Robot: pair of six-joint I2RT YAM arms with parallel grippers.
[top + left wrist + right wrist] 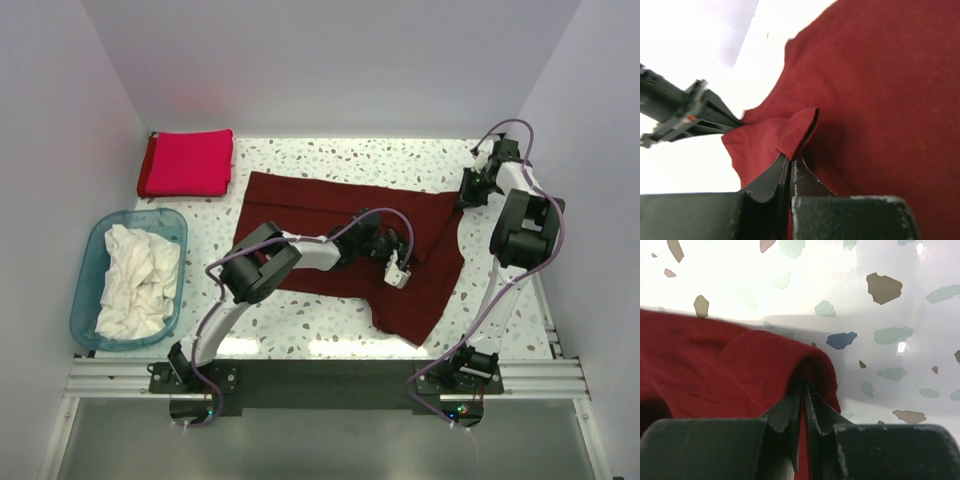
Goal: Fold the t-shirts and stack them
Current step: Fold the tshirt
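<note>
Here, the overhead view shows a dark maroon shirt [300,205] spread nearly flat across the middle of the speckled bench [330,160], its lower right part tapering to a point toward the bottom of the frame. A crimson shirt [187,163] lies folded in the upper left. Crumpled white shirts [135,280] fill a blue tub [140,213] at the left edge. The left pincer [398,270] sits over the maroon cloth right of centre; the right pincer [468,190] meets the cloth's upper right edge. How tightly either one is clamped cannot be read from above. The left wrist view supplies this: the jaws are pressed together on a small raised fold with a hemmed edge, and the other arm's pincer appears at mid left, touching the shirt's border. The right wrist view shows its own jaws likewise almost together, gripping a rounded fold at the shirt's edge, with speckled bench filling the upper half of the frame.
</note>
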